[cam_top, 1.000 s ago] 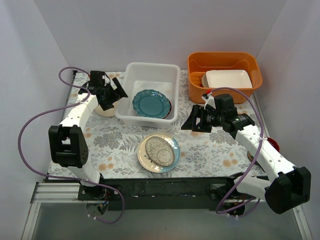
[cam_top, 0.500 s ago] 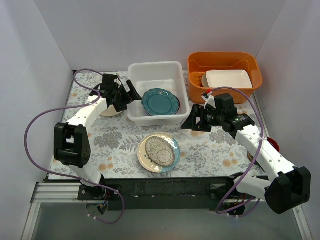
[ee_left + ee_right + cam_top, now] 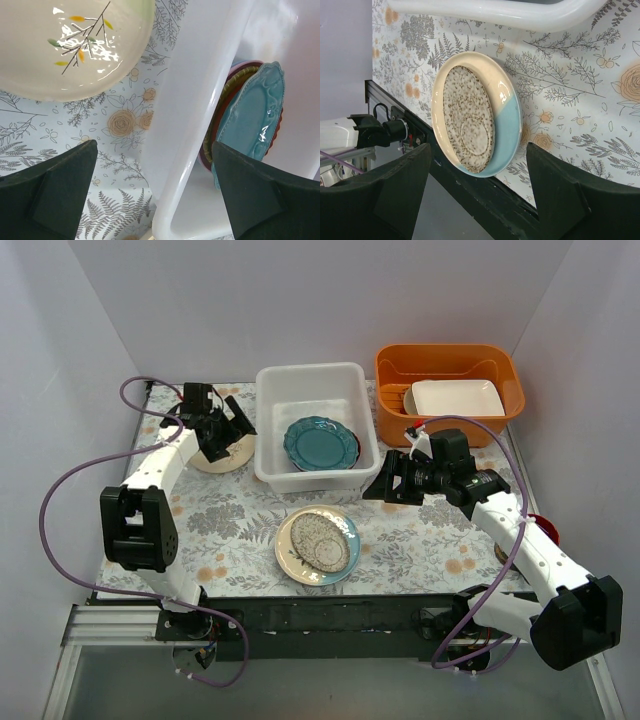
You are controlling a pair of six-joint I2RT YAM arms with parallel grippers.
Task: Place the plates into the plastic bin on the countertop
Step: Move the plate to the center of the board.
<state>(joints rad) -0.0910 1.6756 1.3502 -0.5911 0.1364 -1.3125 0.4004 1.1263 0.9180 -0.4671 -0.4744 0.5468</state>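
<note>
The white plastic bin point(image 3: 267, 445) stands at the back middle of the countertop point(image 3: 425, 540). A teal plate point(image 3: 320, 443) lies in it on top of other plates; red-brown and pink edges point(image 3: 218, 131) show beneath the teal plate point(image 3: 256, 117). My left gripper point(image 3: 228, 430) is open and empty, over the edge of a cream plate point(image 3: 215, 457) left of the bin; its jaws point(image 3: 152, 165) are both left of the bin's left wall point(image 3: 195, 120). A speckled plate lies on a larger cream-and-blue plate in front of the bin. My right gripper point(image 3: 385, 480) is open and empty, above and right of that plate point(image 3: 475, 112).
An orange tub point(image 3: 448, 362) at the back right holds a white rectangular dish point(image 3: 457, 397). A small red cup point(image 3: 545, 527) sits at the right edge behind my right arm. Purple cables loop off both arms. White walls close in three sides.
The bin has slid to the right, pushed by my left gripper. The left gripper then drew back left over the cream plate. The right arm has not moved.
</note>
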